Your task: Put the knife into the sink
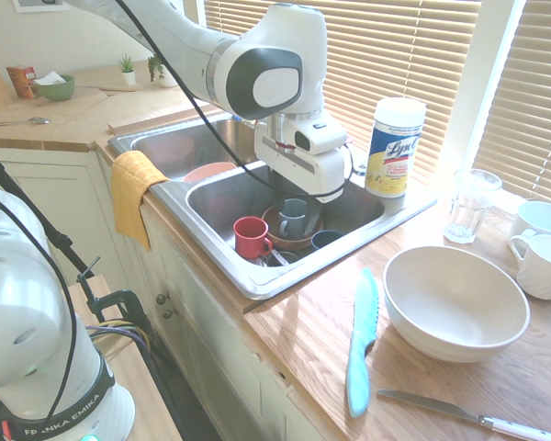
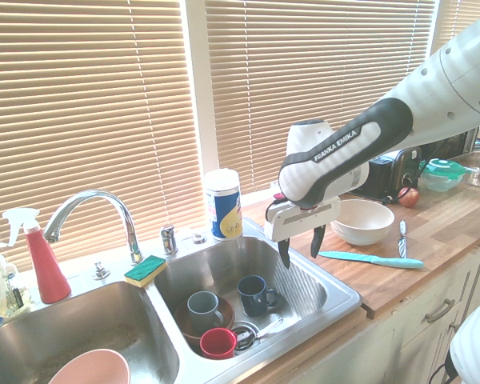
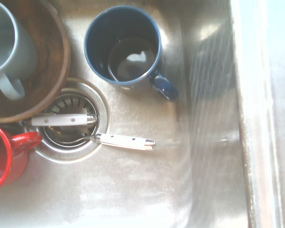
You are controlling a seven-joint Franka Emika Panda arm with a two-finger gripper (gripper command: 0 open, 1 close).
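Fingers: the gripper (image 2: 302,246) hangs over the right basin of the sink (image 2: 336,308), pointing down, its fingers (image 2: 284,254) spread wide with nothing between them.
Knife: the teal knife (image 1: 360,342) lies flat on the wooden counter (image 1: 303,340), between the sink's rim and the cream bowl (image 1: 455,301), just beside the bowl.
Basin contents: a blue mug (image 3: 126,45), a red mug (image 1: 251,237), a grey mug (image 2: 202,307) standing in a brown bowl (image 3: 52,71), and two white-handled utensils (image 3: 123,141) at the drain.
Other: a silver table knife (image 1: 459,413) lies near the counter's front edge.

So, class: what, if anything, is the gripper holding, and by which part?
Nothing: the gripper hangs open over the sink; the knife lies on the counter.
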